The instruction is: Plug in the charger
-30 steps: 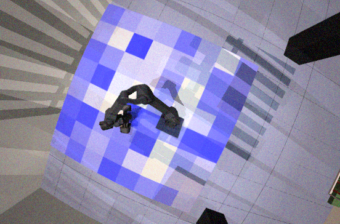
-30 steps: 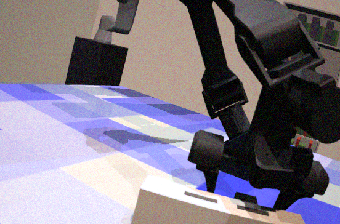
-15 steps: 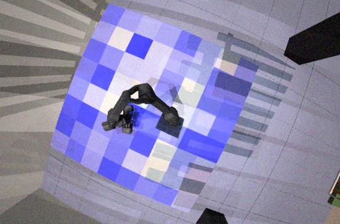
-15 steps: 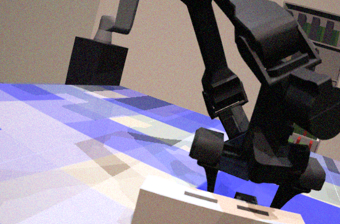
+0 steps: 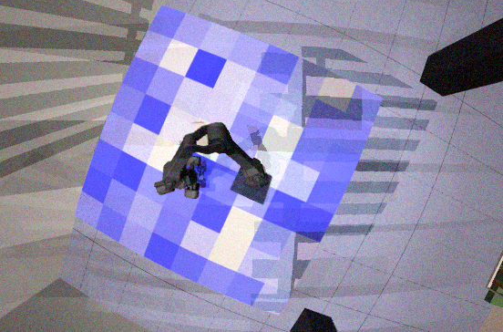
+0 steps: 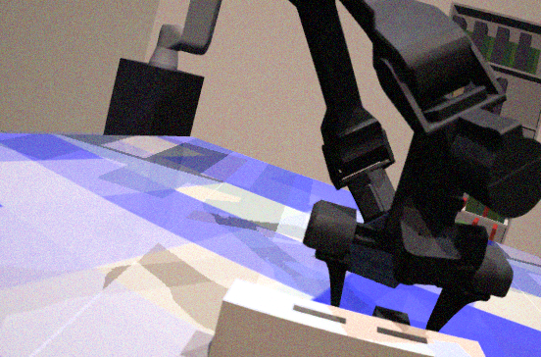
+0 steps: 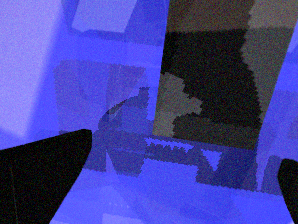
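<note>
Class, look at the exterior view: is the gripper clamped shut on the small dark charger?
No: the gripper stands wide open, its two fingers well apart on either side of the small dark charger, which sits between them untouched.

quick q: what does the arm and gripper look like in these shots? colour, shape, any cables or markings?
The arm is matte dark grey to black with chunky, angular links and rounded joint housings. The gripper has two slim, tapered black fingers under a wide crossbar. No cables or markings are visible.
</note>
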You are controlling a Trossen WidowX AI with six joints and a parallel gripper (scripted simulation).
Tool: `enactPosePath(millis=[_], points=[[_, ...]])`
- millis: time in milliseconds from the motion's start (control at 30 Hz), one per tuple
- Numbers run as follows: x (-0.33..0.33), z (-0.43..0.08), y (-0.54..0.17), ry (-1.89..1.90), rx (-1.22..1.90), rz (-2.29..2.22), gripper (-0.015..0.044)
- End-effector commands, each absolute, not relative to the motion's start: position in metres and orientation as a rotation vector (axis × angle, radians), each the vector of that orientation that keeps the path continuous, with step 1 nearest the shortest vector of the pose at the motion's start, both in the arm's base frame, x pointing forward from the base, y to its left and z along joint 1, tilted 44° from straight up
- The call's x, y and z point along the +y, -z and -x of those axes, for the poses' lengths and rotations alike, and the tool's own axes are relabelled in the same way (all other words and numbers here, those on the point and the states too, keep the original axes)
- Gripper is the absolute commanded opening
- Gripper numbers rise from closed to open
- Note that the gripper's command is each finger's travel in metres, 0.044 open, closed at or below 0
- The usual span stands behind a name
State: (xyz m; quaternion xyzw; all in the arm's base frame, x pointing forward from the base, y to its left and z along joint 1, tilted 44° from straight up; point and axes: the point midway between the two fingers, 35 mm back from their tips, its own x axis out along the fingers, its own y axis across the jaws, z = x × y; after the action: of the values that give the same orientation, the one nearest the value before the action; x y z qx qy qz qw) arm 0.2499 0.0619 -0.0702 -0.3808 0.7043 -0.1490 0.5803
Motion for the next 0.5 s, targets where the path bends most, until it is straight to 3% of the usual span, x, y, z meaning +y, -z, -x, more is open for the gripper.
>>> enactPosePath(millis=[0, 467], points=[[0.062, -0.246, 0.068, 0.348, 1.639, 0.877, 0.0440], [0.057, -0.232, 0.065, 0.348, 1.639, 0.877, 0.0440]])
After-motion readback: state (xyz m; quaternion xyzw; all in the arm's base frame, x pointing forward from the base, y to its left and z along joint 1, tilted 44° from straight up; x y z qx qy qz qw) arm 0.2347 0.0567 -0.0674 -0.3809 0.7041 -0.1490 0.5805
